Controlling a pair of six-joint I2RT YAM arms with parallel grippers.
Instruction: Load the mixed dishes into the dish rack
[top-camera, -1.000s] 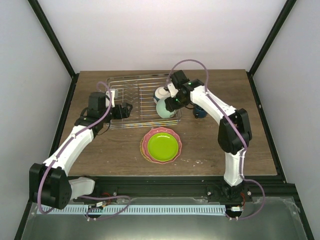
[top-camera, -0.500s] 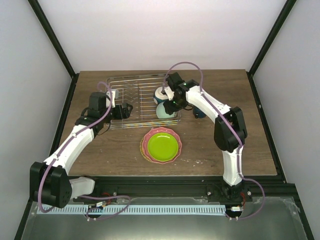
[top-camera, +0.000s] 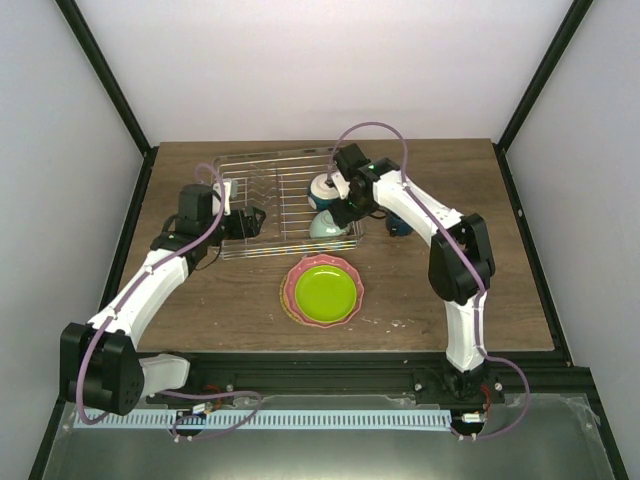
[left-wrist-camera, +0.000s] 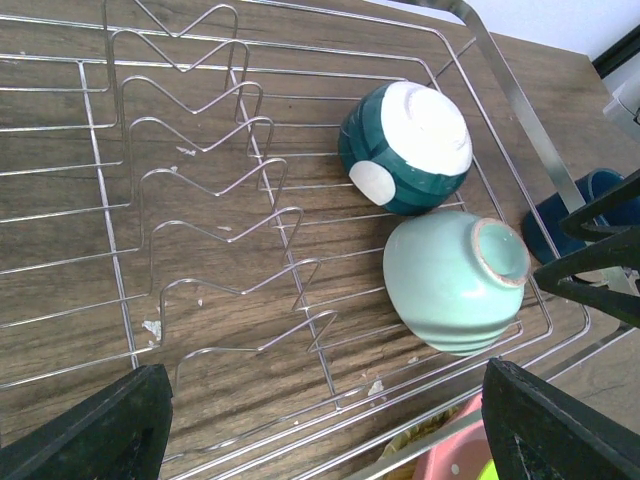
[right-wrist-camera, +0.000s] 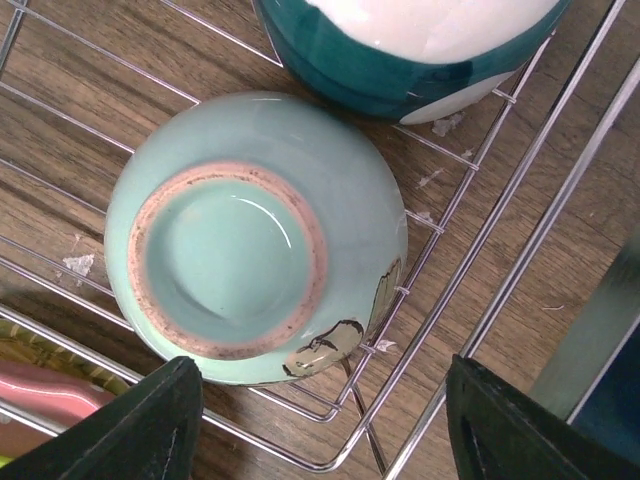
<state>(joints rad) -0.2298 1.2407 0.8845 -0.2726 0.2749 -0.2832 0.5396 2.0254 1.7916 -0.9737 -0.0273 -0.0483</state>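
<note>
The dish rack (top-camera: 270, 200) stands at the back middle of the table. The pale mint bowl (top-camera: 327, 226) lies upside down in its front right corner, and shows in both wrist views (left-wrist-camera: 455, 285) (right-wrist-camera: 250, 235). The cream bowl (top-camera: 323, 187), teal outside, lies upside down behind it (left-wrist-camera: 405, 148). My right gripper (top-camera: 346, 205) hovers open just above the mint bowl (right-wrist-camera: 325, 430), not touching it. My left gripper (top-camera: 256, 221) is open and empty over the rack's front left (left-wrist-camera: 330, 440). The lime-green plate (top-camera: 325, 290) lies on the pink scalloped plate (top-camera: 295, 280).
The dark blue mug (top-camera: 399, 224) stands on the table just right of the rack, under my right arm, and shows in the left wrist view (left-wrist-camera: 575, 215). The stacked plates lie just in front of the rack. Upright prongs (left-wrist-camera: 230, 190) fill the rack's left and middle.
The mint bowl has come down into the rack's front right corner. My right gripper has come down slightly above it. The left arm has not moved.
</note>
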